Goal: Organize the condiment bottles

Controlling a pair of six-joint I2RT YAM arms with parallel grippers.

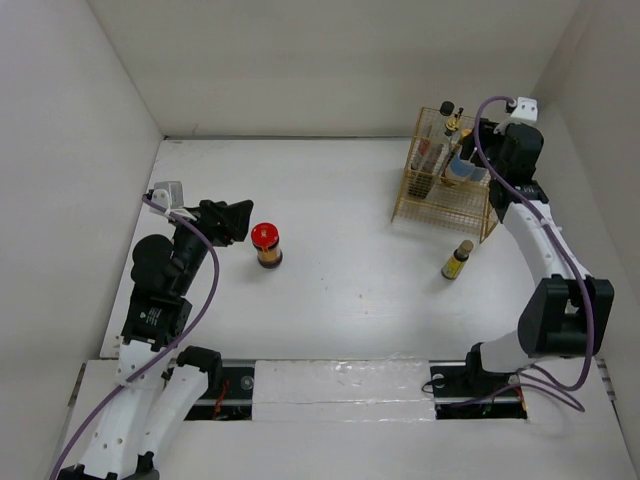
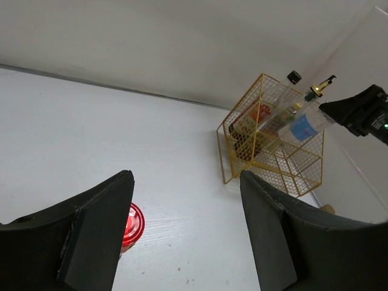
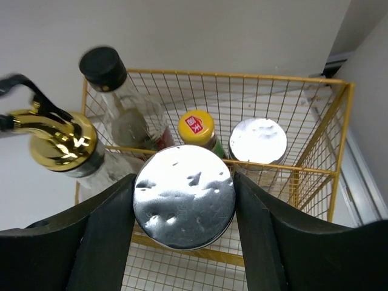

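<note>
**A:** What does the right hand point(image 3: 183, 182) grip?

**B:** Its two black fingers pinch a round shaker with a dimpled silver cap point(image 3: 184, 206) at the open top of the yellow wire basket point(image 3: 273, 77). The basket stands at the far right corner of the white surface point(image 1: 340, 290).

**A:** And inside the basket?

**B:** Four things:
- a second silver-capped shaker point(image 3: 257, 140)
- a yellow-capped bottle point(image 3: 196, 125)
- a tall clear glass bottle with a black cap point(image 3: 103, 66)
- a tall clear glass bottle with a shiny gold pourer point(image 3: 57, 139)

**A:** Outside it?

**B:** Two. A small dark bottle with a tan cap point(image 1: 458, 259) stands upright just beside the basket's near side. A red-lidded dark jar point(image 1: 266, 243) stands towards the left edge, near the left hand point(image 1: 238, 218). That hand's wedge-shaped fingers are spread, apart from the jar.
</note>
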